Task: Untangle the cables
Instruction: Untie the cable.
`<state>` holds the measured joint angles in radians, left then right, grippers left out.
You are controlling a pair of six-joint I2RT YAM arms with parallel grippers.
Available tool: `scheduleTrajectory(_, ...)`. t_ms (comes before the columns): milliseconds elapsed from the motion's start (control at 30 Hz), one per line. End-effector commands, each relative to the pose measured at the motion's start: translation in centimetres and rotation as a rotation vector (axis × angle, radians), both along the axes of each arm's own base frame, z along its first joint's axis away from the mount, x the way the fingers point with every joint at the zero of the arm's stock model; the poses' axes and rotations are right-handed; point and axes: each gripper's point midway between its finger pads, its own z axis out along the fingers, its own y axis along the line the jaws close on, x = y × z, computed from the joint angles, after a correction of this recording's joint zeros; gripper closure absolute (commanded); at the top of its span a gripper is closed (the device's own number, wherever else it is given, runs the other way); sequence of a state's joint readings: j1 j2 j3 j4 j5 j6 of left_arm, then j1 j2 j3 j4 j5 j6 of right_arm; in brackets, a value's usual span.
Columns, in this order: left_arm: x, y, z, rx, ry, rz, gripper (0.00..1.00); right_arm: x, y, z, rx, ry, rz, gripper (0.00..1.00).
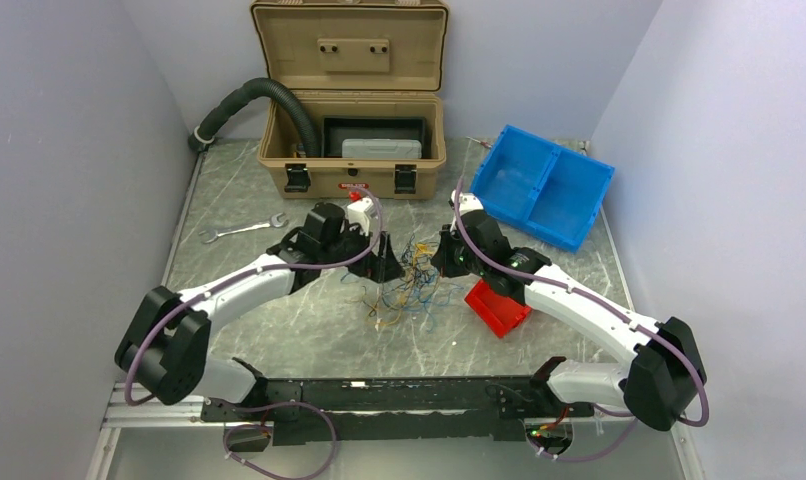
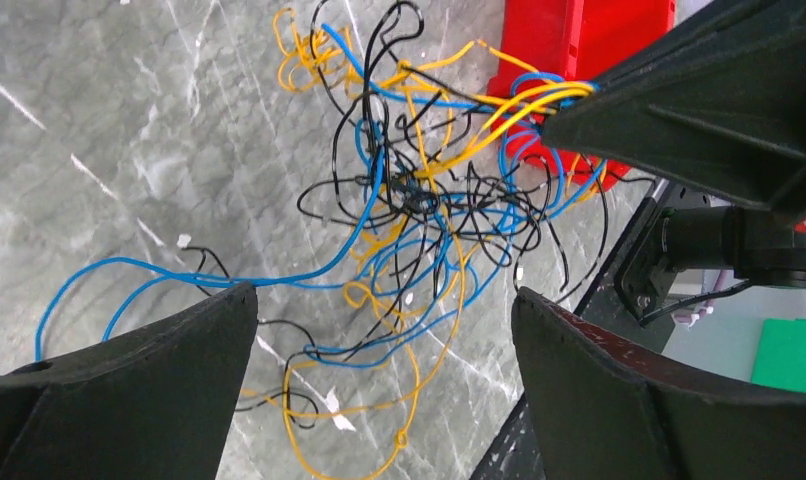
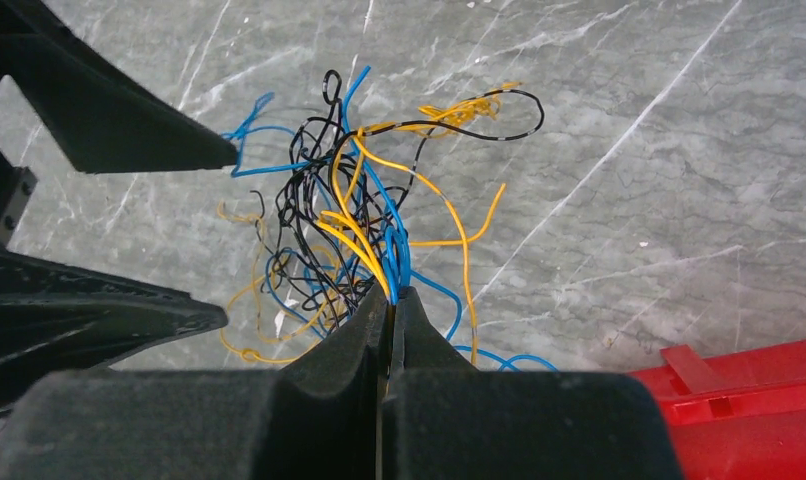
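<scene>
Tangle of thin blue, yellow-orange and black cables [image 1: 407, 280] mid-table on grey marbled tabletop [image 1: 279, 330]. Right gripper [image 3: 391, 292] clamped on several strands; left gripper [image 2: 384, 300] spread wide, empty, above. Probably light, limp, snag-prone: best pinched at one outlying strand.

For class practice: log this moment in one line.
left gripper open, holding nothing | right gripper shut on tangled thin blue, yellow, black cables
</scene>
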<state>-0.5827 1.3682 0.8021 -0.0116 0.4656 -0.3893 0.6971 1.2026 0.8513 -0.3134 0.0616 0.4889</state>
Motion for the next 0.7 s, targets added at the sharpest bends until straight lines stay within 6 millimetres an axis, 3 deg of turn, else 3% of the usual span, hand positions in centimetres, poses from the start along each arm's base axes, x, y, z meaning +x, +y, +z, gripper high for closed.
scheduleTrajectory(0,1.5,-2.6,2.7,-0.069,-0.110,-0.045,0.02,0.6,1.1,2.5,0.054,-0.044,0.027,1.00)
scheduleTrajectory(167,1.7,-4.4,1.8,-0.073,-0.116,-0.037,0.04,0.3,2.2,3.0,0.103,-0.030,0.062,1.00)
scheduleTrajectory(267,2.0,-5.1,1.3,-0.098,-0.101,-0.020,0.11,0.1,2.8,3.2,0.136,-0.022,0.078,1.00)
scheduleTrajectory(433,2.8,-5.3,1.3,-0.147,-0.092,0.046,0.42,-0.1,3.2,2.9,0.148,-0.007,0.093,1.00)
scheduleTrajectory(500,2.9,-5.1,1.5,-0.152,-0.107,0.062,0.64,-0.2,3.0,2.8,0.139,-0.004,0.088,1.00)
scheduleTrajectory(567,3.2,-4.6,1.6,-0.135,-0.120,0.087,0.96,-0.1,2.6,2.7,0.127,-0.007,0.075,1.00)
scheduleTrajectory(667,3.5,-3.2,1.3,-0.073,-0.129,0.138,1.00,0.0,1.9,2.6,0.109,-0.014,0.048,1.00)
